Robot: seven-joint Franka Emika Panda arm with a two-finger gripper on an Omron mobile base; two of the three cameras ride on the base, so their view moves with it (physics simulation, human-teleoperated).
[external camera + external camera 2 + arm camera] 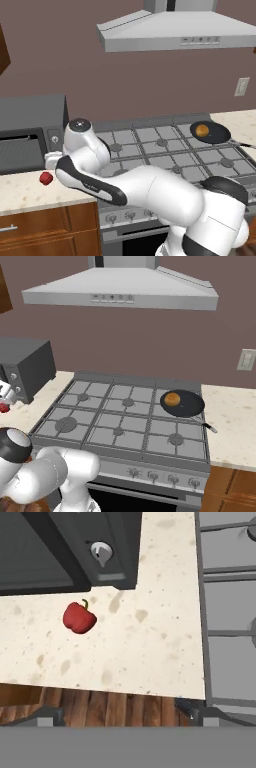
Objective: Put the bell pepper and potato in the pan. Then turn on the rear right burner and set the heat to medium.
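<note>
The gripper (50, 161) hangs over the speckled cream surface (150, 637) to the left of the stove (125, 411), just in front of the microwave (30, 132). Its jaws stand wide apart and hold nothing; they touch nothing that can be seen. In the left base view the white hand hides most of the fingers, so their tips are hard to make out. In the hand view only two small dark finger tips (187, 706) show at the lower edge, beyond the front lip of the surface, over the wooden floor and the stove's front edge.

The pepper (79, 617), a small bright-red lump with a short stem, lies on the surface left of the stove, just in front of the microwave, beside the gripper but apart from it. From the right base view it is cut off at the picture's left edge and half hidden by the hand.

The pan (182, 403) sits on the stove's rear right burner, handle pointing toward the front right. The potato (172, 399), a golden-brown ball, lies inside the pan. The knobs (152, 476) along the stove's front are small and their settings cannot be read.
</note>
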